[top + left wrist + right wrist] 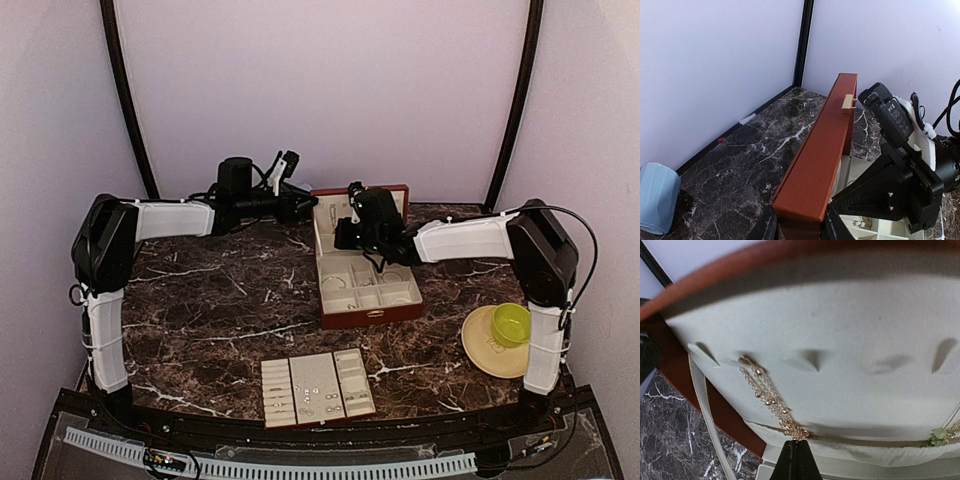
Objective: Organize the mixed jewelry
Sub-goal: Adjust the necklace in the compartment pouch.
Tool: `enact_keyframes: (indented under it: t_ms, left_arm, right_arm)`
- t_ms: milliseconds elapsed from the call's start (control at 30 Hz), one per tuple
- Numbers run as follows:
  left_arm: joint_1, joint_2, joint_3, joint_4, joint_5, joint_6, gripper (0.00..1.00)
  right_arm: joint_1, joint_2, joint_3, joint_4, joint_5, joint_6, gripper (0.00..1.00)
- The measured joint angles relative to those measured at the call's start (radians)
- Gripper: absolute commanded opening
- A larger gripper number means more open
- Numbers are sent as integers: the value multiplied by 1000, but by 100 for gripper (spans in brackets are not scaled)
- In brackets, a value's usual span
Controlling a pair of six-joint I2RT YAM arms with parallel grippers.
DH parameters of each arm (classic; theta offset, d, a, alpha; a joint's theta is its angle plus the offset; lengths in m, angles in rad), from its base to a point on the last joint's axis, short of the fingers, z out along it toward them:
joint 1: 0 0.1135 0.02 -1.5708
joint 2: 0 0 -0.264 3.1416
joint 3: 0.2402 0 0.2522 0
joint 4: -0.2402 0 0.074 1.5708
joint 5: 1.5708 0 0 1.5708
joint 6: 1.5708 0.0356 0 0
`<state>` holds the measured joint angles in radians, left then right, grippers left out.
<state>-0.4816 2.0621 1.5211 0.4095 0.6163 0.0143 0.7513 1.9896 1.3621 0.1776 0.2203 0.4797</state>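
Nearest the arm bases, a flat tray (316, 389) lies long side across the table edge; its middle section holds the jewelry (314, 392), tiny shiny specks scattered with no shared direction, too small to tell rings from earrings. To the right sits a yellow plate (487, 347) with a green cup (511, 323) on its far side. Farther back, the red-brown box (362, 280) runs its long axis left to right, its cream compartments holding a few small pieces, its lid (362, 205) standing upright at the far end. The right gripper (357, 232) is inside the box near the lid, fingers pressed together; the right wrist view shows a gold chain (770, 397) hanging from a hook on the lid lining, running diagonally down to the fingertips, which touch or pinch its lower end, I cannot tell which. The left gripper (300, 207) is partly spread around the lid's edge; the left wrist view shows the edge between its fingers, plus a pale blue object (657, 197) at the wall.
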Motion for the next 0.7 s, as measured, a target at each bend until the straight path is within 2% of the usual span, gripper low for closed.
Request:
enact_keyframes:
  t_ms: [333, 700]
  left_arm:
    - [0, 0, 0, 0, 1, 0, 19]
    - [0, 0, 0, 0, -5, -1, 19]
  right_arm:
    - [-6, 23, 84, -41, 48, 1, 0]
    - [-5, 47, 87, -61, 58, 10, 0]
